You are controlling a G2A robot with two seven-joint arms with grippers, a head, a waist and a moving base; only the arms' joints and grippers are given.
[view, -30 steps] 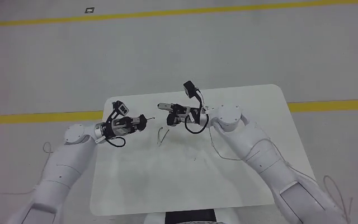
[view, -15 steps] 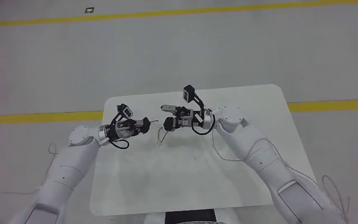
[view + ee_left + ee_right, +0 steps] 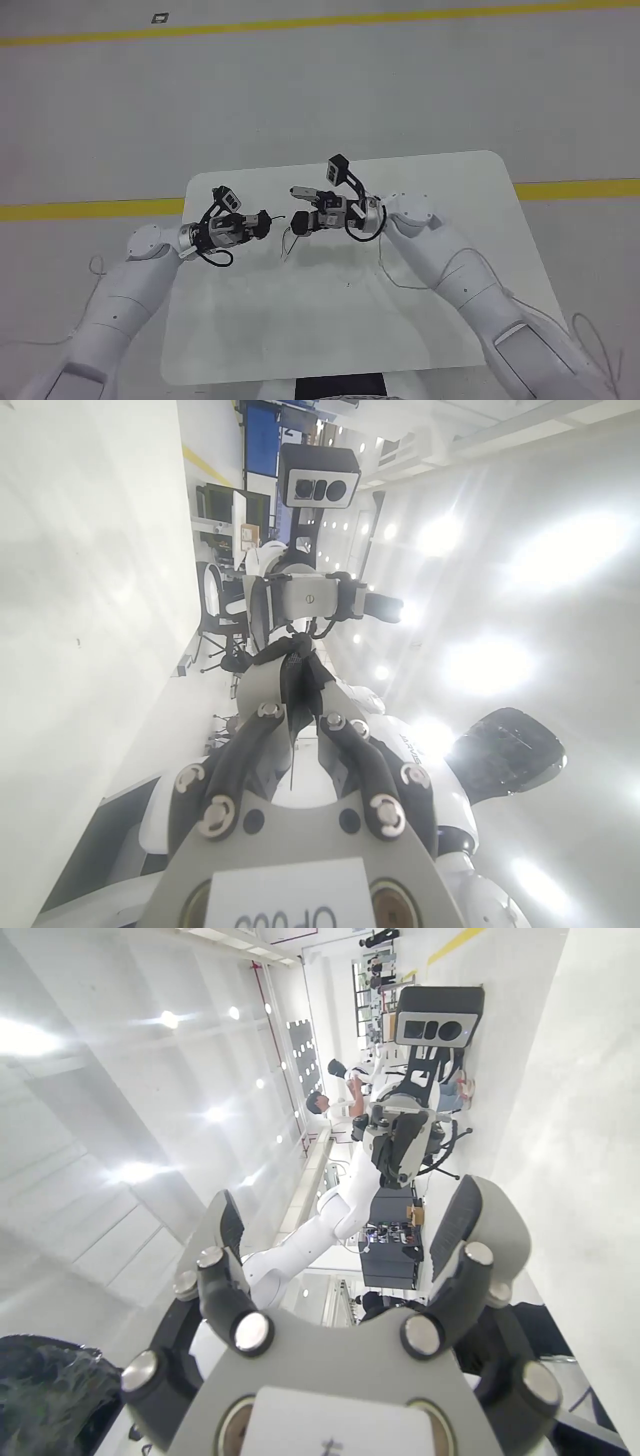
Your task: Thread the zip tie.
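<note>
The left hand (image 3: 266, 223) and the right hand (image 3: 297, 208) face each other, close together above the white rounded table (image 3: 450, 200). A thin black zip tie (image 3: 291, 760) is pinched in the left hand, opposite the right hand's spread fingers. A thin curved strip (image 3: 289, 244) lies on the table beneath the gap between them.

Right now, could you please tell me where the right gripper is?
In the top view, the right gripper hangs open over the far part of the table, facing the left gripper across a small gap.
</note>
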